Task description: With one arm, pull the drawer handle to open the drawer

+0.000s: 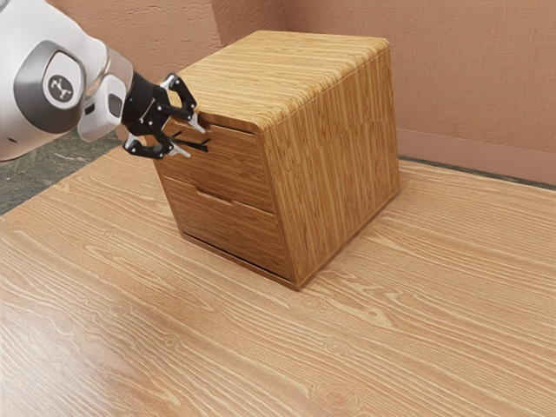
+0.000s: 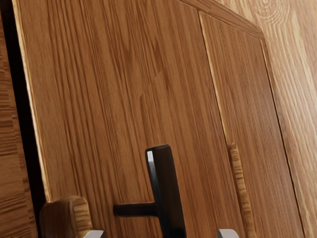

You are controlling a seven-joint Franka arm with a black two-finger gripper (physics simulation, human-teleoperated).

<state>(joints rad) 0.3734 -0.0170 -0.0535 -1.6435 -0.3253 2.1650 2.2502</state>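
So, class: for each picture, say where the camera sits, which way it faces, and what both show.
Exterior view: beside the arm, looking at the cabinet; arm and end effector show.
Wrist view: on the hand, facing the top drawer front; fingertips show.
Shared: the black handle.

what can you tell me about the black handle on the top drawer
The black handle is a slim, dark, slightly glossy bar, metal by its look. It stands off the wooden front of the top drawer on a short black stem, in the front's upper part and running along its width. The gripper straddles it, one finger on either side, and neither touches it.
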